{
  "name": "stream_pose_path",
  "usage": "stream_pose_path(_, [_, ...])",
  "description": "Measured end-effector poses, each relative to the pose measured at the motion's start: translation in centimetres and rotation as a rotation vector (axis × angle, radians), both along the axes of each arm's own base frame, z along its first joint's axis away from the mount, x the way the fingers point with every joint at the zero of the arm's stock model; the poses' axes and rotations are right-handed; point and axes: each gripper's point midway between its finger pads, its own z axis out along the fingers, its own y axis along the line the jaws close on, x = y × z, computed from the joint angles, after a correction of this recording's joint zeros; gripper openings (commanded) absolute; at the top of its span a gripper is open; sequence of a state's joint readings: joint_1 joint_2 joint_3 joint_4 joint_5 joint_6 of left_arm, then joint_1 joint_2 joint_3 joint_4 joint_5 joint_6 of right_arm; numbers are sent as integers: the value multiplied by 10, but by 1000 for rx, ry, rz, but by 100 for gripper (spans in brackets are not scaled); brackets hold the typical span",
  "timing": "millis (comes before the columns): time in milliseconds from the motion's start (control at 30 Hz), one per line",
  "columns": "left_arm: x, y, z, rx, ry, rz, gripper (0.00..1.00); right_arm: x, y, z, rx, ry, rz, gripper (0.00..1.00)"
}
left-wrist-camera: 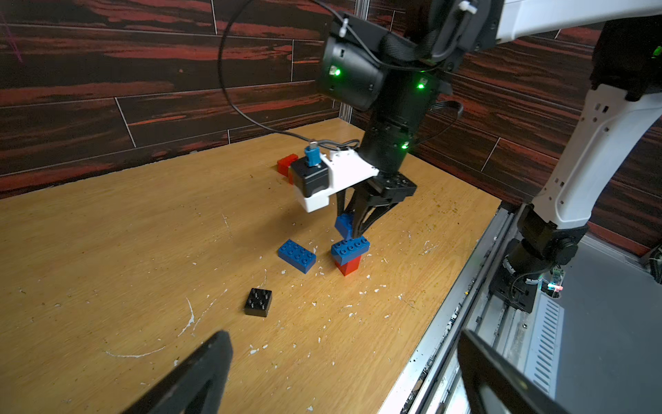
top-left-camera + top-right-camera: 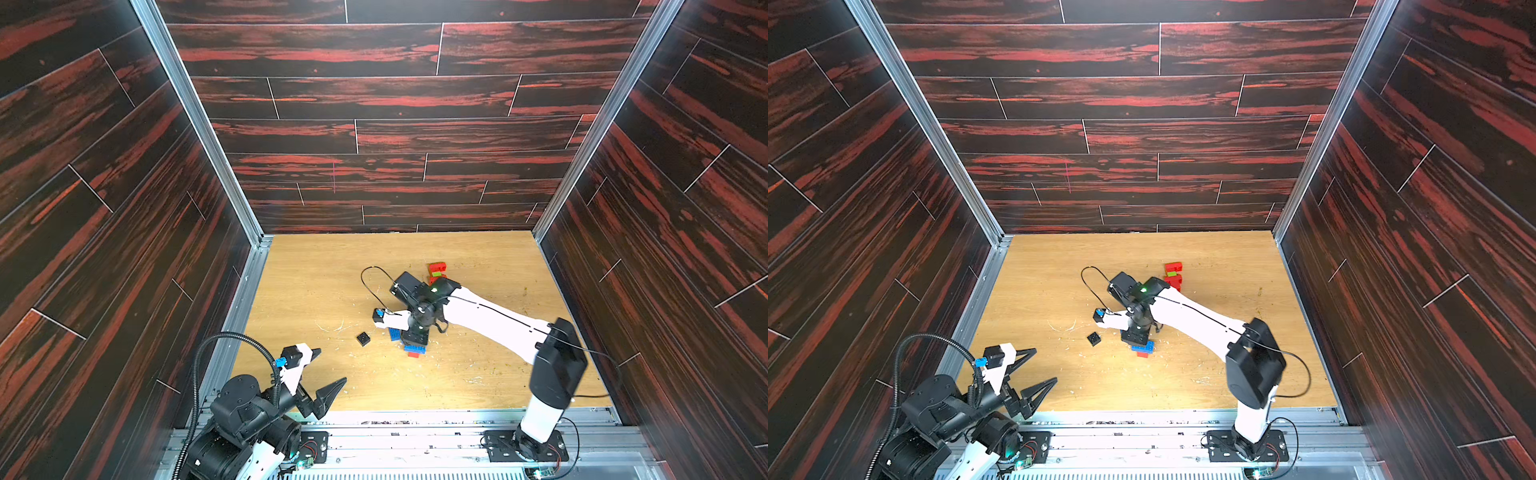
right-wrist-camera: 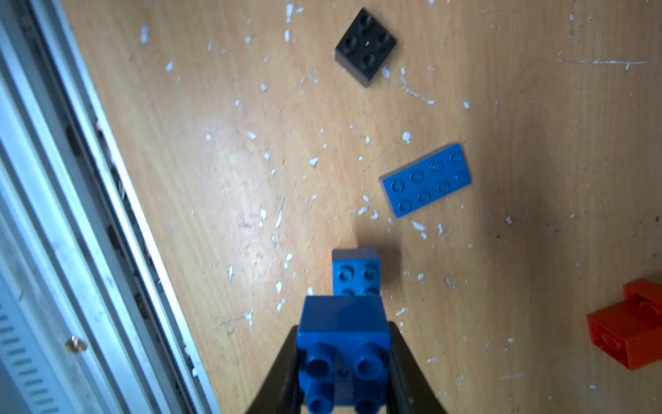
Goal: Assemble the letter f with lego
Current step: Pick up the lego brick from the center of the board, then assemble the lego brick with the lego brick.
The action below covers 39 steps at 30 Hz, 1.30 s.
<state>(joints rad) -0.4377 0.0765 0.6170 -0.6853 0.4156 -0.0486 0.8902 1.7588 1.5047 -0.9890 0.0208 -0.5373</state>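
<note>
Your right claw (image 1: 353, 229) is clamped on a small blue brick (image 3: 343, 322), one finger on each side, and the brick sits tilted in the grip with its studs turned up towards the wrist. It hangs directly over a blue oblong brick (image 1: 349, 247), which is pressed onto a red brick (image 1: 347, 266) standing on the surface (image 2: 478, 266). From here you can't tell whether the held brick touches the oblong one. The little blue-on-red pile shows in both top views (image 2: 1143, 347), tucked under the wrist.

Just beside that pile, a second blue oblong brick (image 1: 297, 255) lies flat and loose, studs up. A black square brick (image 2: 363, 338) sits a little apart from it, towards your left arm.

Further back, partly hidden behind the right arm, red bricks with a lime-green one (image 2: 436, 274) between them form a joined group.

Your left claw (image 2: 328, 370) hovers at the near left corner of the surface, spread wide, nothing between its fingers, well apart from all the bricks.
</note>
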Motion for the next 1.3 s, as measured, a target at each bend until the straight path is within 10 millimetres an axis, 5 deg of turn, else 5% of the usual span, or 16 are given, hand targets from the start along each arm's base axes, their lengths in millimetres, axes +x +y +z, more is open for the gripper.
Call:
stream_pose_path(167, [0, 0, 0, 0, 0, 0, 100, -14, -11, 1, 4, 19, 21, 18])
stream_pose_path(433, [0, 0, 0, 0, 0, 0, 100, -34, -32, -28, -58, 81, 54, 20])
stream_pose_path(1300, [0, 0, 0, 0, 0, 0, 100, 4, -31, -31, -20, 6, 26, 20])
